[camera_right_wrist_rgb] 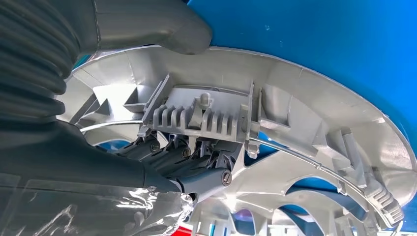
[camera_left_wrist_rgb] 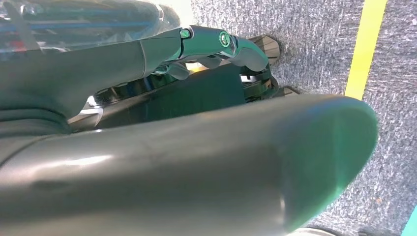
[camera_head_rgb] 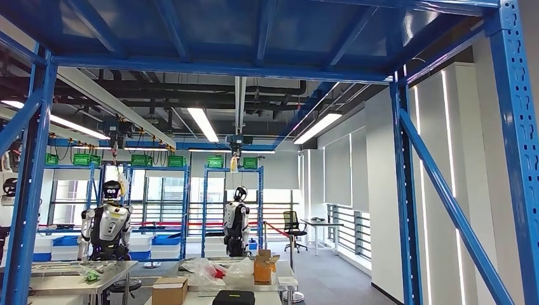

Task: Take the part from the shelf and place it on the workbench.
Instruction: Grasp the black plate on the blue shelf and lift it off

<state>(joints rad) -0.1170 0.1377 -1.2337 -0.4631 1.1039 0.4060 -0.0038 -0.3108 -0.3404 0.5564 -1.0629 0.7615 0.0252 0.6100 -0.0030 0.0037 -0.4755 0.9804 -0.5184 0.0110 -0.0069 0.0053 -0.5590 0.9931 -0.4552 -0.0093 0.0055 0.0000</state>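
Gripping the silver part in the right hand, thumb pressing on its rim, fingers hooking under the ribbed middle, close against a blue surface. Hanging the left hand over grey carpet near a yellow line; spread or curled, cannot tell. Looking out through the blue shelf frame toward distant tables. Probably finishing the take; next calling for drawing the part clear and turning toward a table.
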